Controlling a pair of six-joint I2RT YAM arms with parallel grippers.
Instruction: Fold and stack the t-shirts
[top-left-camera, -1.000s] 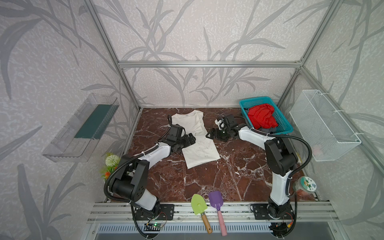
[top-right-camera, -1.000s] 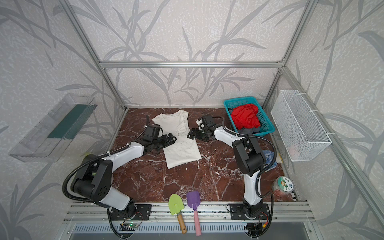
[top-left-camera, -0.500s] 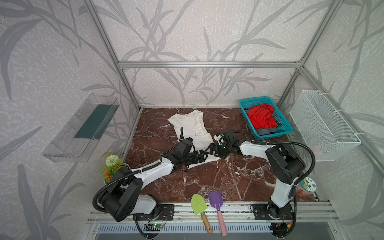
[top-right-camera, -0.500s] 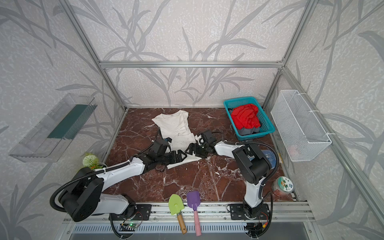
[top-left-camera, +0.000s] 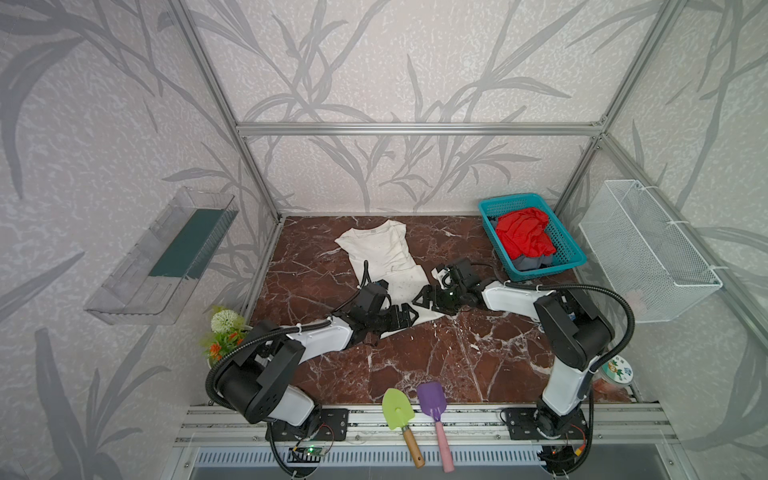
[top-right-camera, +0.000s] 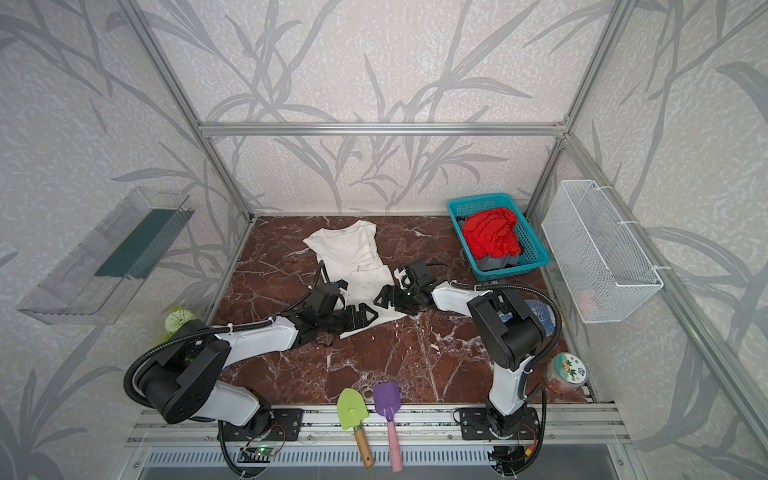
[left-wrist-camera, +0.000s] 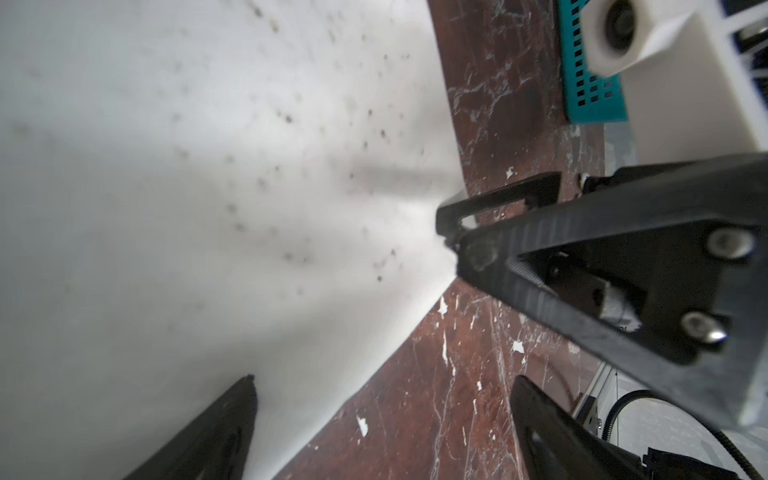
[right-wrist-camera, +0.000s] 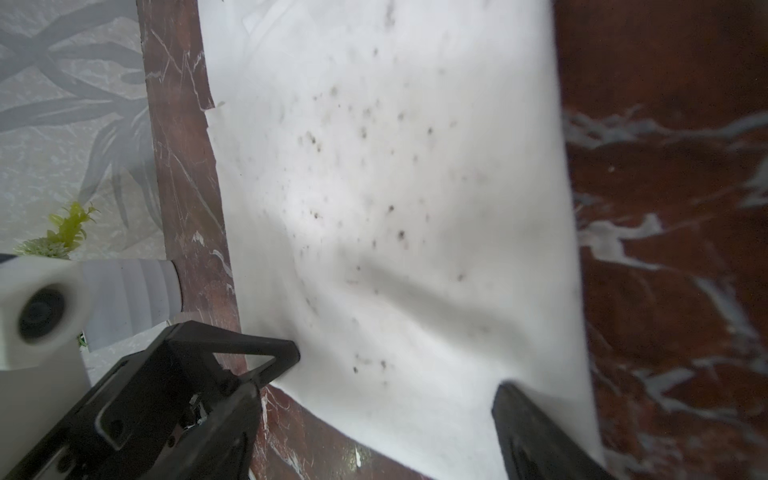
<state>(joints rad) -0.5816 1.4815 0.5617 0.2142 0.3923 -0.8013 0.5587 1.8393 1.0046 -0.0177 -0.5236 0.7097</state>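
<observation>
A cream-white t-shirt (top-left-camera: 384, 255) (top-right-camera: 353, 253) lies flat on the marble table, collar to the back, narrowed lengthwise, with dark specks near its hem. My left gripper (top-left-camera: 409, 313) (top-right-camera: 368, 313) is open and low at the hem's near left corner. In the left wrist view one finger (left-wrist-camera: 224, 436) is over the cloth (left-wrist-camera: 208, 166) and the other is over bare marble. My right gripper (top-left-camera: 419, 297) (top-right-camera: 380, 299) is open at the hem's near right corner (right-wrist-camera: 415, 249), almost tip to tip with the left. A red t-shirt (top-left-camera: 523, 237) lies crumpled on a dark grey one (top-left-camera: 530, 262) in the basket.
The teal basket (top-left-camera: 575, 259) stands at the back right. Green (top-left-camera: 397, 409) and purple (top-left-camera: 432, 401) toy shovels lie at the front edge. A wire basket (top-left-camera: 648, 249) hangs on the right wall, a clear shelf (top-left-camera: 166, 253) on the left. A flower pot (top-left-camera: 224, 332) and a jar (top-left-camera: 619, 370) flank the table.
Both arms have swept from the white shirt's middle sides toward me to its near hem corners, staying open. Over the last half second they barely moved.
</observation>
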